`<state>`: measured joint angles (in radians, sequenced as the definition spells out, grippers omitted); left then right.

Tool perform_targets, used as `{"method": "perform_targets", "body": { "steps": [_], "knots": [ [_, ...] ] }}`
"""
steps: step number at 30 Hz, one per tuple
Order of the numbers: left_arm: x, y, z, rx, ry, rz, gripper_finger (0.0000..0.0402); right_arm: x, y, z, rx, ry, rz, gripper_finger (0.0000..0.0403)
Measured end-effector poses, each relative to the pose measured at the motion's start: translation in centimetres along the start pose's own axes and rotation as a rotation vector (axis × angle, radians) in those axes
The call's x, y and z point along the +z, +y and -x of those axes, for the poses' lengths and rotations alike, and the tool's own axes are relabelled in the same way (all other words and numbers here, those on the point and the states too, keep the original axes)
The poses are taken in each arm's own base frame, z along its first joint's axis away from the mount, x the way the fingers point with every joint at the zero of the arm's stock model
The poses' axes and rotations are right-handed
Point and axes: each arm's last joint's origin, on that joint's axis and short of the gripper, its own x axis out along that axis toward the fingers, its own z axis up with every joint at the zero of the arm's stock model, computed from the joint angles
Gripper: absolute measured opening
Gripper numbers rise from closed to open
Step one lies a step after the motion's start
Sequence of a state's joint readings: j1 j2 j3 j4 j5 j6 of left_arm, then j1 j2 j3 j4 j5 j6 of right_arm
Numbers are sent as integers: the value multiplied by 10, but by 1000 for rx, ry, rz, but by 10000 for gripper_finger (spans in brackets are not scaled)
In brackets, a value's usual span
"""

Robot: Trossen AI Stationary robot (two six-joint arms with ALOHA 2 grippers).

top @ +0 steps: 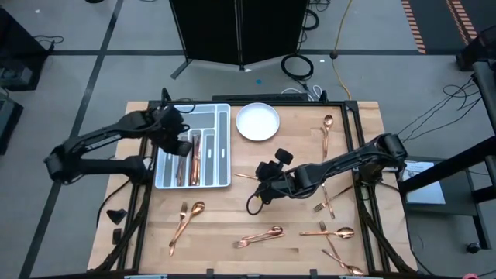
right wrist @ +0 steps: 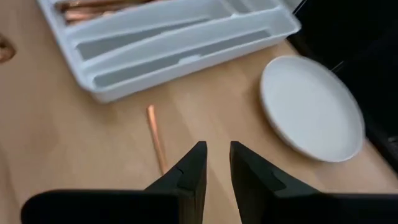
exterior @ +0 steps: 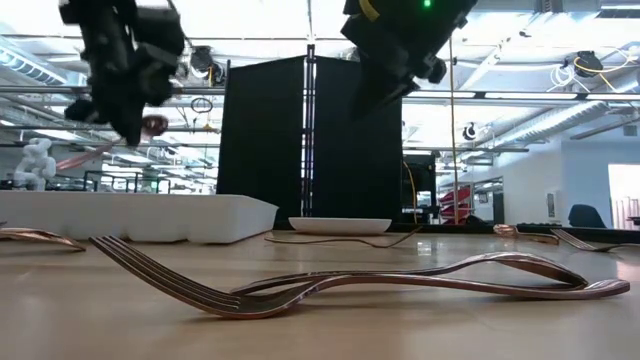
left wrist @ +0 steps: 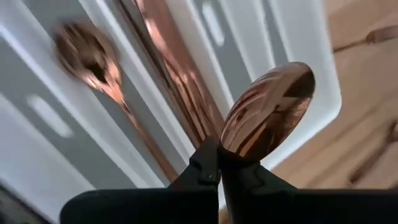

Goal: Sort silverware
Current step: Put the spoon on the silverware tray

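Note:
My left gripper [left wrist: 219,167] hangs over the grey compartmented tray [top: 221,147] and is shut on a copper spoon [left wrist: 267,112]. The spoon's bowl sticks out past the fingertips and its handle is hidden behind the gripper. Inside the tray lie another spoon [left wrist: 87,53] and other copper pieces [top: 194,159]. My right gripper [right wrist: 216,165] is open with nothing between its fingers. It hovers over the table's middle [top: 262,187], near a copper handle [right wrist: 155,140] that lies flat right of the tray, in front of the white plate [top: 257,122]. More silverware lies scattered, such as a fork [exterior: 350,285]. My left gripper pinches the spoon at its neck, right under the bowl [left wrist: 239,148], between its two fingers. The fingers slant down from above. The spoon is lifted clear above the tray, bowl [exterior: 152,125] pointing away from the gripper.
Loose copper pieces lie on the wood: a pair at the near left [top: 186,218], a pair in the near middle [top: 260,236], several at the right [top: 329,231] and a spoon at the far right [top: 327,128]. The plate is bare.

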<state>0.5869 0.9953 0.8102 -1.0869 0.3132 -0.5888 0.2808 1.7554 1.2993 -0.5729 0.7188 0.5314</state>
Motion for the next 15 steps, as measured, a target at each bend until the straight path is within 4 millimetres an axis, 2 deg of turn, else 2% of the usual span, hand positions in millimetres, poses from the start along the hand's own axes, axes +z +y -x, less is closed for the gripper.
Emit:
{"method": "perform_targets", "body": {
  "steps": [4,15],
  "knots": [
    [12,13,-17,-14,93,78,0,-6,6,-1,16,23,20,61],
    [47,47,-44,70,187,284,0,-21,23,8,37,43,93,61]
  ]
}}
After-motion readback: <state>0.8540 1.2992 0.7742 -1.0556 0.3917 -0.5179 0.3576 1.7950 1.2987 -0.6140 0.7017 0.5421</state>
